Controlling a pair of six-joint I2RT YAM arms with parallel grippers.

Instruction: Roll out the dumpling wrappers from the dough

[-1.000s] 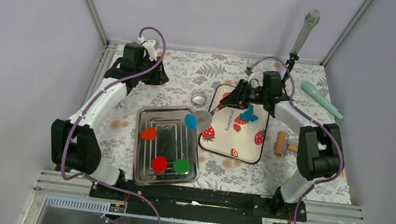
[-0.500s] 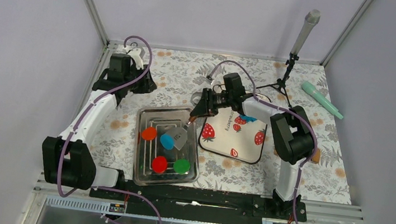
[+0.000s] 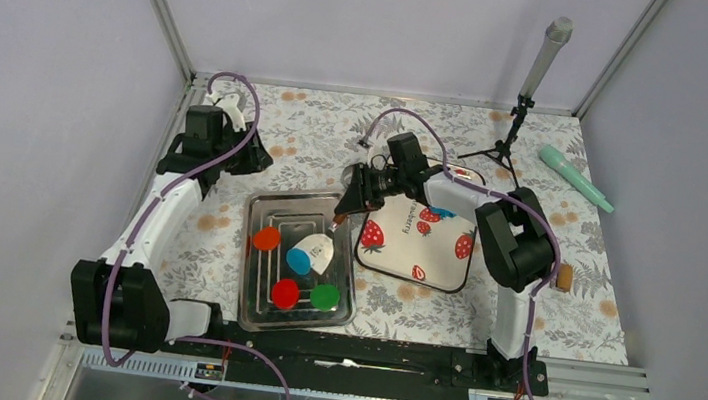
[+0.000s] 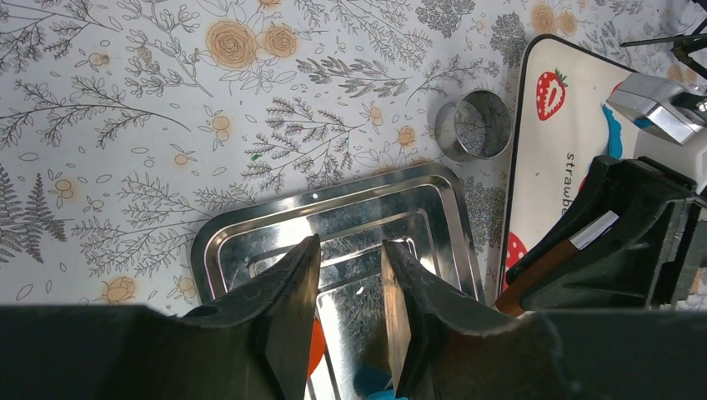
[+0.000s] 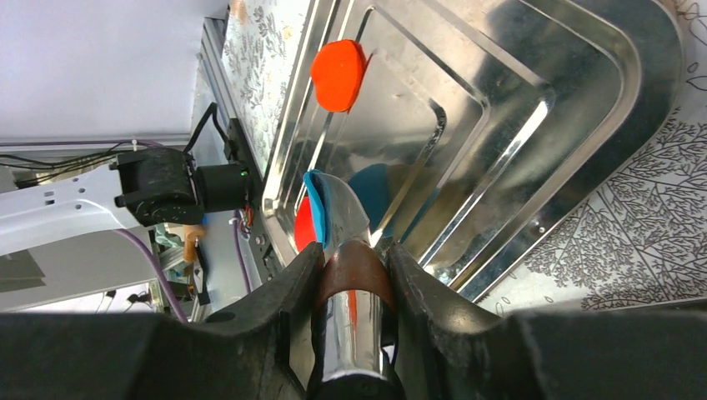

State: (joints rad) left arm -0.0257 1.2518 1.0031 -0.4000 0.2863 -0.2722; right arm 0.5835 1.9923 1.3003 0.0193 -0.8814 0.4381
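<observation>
Left gripper (image 4: 350,250) is held beyond the far-left corner of the metal tray (image 3: 256,211), fingers parted, nothing between them. The dough (image 3: 299,260), a blue disc, is borne on the blade of a spatula (image 5: 348,287) over the tray's middle. The spatula handle is clamped by the right gripper (image 3: 344,209) at the tray's far-right corner.

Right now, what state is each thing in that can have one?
Left end effector: open, empty.
Right end effector: shut on spatula.
Blue disc: on spatula blade, over tray.
Orange disc, red disc, green disc: flat in tray.
Dough: ragged scrap on mat.
Ring cutter: upright, empty.
Microphone: upright on stand.
</observation>
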